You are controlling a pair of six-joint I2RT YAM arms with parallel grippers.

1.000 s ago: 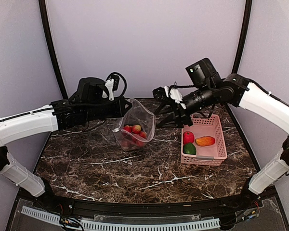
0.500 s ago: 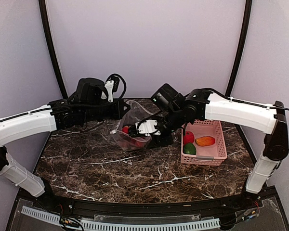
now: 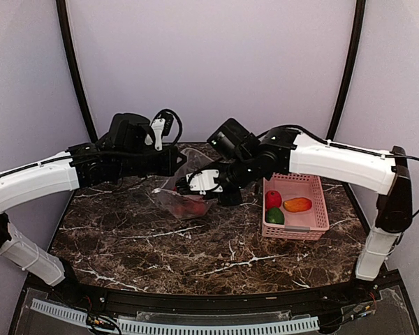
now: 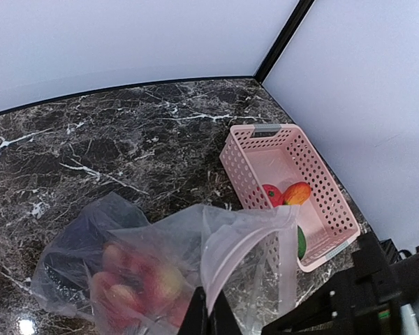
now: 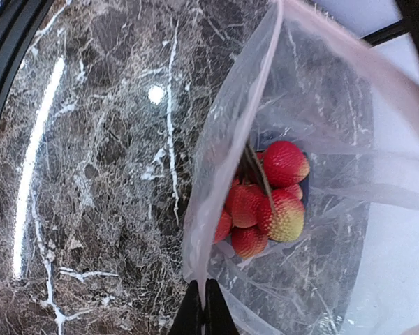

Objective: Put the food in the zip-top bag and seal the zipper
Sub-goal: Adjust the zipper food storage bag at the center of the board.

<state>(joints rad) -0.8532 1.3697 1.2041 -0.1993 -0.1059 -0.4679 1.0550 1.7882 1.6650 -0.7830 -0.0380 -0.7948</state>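
Zip-top bag (image 5: pixel 321 105), clear, crinkly, open-mouthed

Both arms reach inward, meeting at far centre.
Left arm (image 3: pixel 42 178) extends from the left, right arm (image 3: pixel 335 159) from the right, wrist angled down; both sets of jaws pinch the zip-top bag (image 3: pixel 184 201) rim.

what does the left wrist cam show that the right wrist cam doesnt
Only the left wrist: the pink basket holding a red piece, an orange piece and a green piece. Only the right wrist: the lychee bunch seen sharply, stems and all, down inside the zip-top bag. Both: that bag, the marble table, and a hand pinching the bag's edge, the left hand in one, the right hand in the other.
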